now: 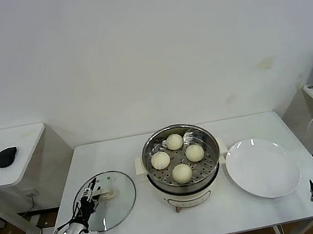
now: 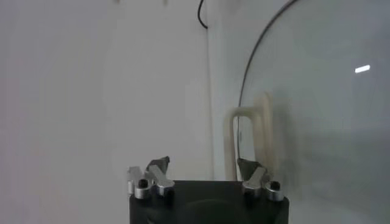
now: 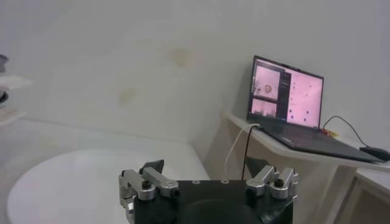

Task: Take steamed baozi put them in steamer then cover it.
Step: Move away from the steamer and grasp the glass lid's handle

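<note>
The steamer (image 1: 181,164) is shiny polished metal up top, with a perforated steel tray inside and a smooth cream plastic-looking base. The baozi (image 1: 182,173) look matt, smooth and doughy. The cover (image 1: 105,200) is clear glossy glass with a thin metal rim and a cream handle (image 2: 251,141). The plate (image 1: 262,167) is glossy white, ceramic by the look of it. The table (image 1: 114,154) is plain matt white. Gripper fingers (image 2: 150,178) have black tips and silvery metal linkages on a black matt body.

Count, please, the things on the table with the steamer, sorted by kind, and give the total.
Steamed baozi, all inside the steamer: 4
Steamer: 1
Glass cover, lying on the table beside the steamer: 1
White plate: 1
Total: 7
</note>
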Robot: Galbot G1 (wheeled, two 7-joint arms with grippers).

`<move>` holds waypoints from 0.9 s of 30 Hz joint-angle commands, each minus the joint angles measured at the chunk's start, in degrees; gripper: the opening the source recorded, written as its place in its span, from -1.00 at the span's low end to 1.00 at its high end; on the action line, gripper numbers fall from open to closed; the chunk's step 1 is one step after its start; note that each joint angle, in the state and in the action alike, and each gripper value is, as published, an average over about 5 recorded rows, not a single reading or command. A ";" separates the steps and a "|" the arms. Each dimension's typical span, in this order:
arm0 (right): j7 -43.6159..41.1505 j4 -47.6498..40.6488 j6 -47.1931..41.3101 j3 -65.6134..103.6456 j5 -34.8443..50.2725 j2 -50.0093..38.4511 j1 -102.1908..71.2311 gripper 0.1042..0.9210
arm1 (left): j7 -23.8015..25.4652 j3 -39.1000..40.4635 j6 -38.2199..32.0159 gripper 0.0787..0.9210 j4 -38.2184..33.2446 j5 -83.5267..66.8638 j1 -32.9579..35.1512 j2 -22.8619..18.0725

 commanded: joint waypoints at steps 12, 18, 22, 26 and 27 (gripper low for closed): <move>-0.35 0.16 0.98 -2.52 -1.72 0.53 -0.66 0.76 | -4.26 -0.34 -2.16 -0.58 4.00 -1.59 -0.90 -1.33; -0.33 0.69 1.00 -3.28 -1.96 0.27 -0.88 0.76 | -5.79 -4.02 -2.49 -0.84 -2.63 -2.44 3.31 -0.29; -0.38 0.97 1.32 -4.49 -2.19 0.18 -1.39 0.76 | -4.16 -7.37 -1.90 -0.84 -10.46 -5.20 7.96 1.89; -0.41 0.84 1.58 -5.74 -2.77 0.20 -1.65 0.76 | -1.46 -11.11 -0.90 -0.84 -17.14 -8.31 11.85 4.44; -0.41 0.80 1.61 -6.01 -2.89 0.18 -1.66 0.76 | -0.53 -12.08 -0.57 -0.84 -18.82 -9.36 12.72 5.13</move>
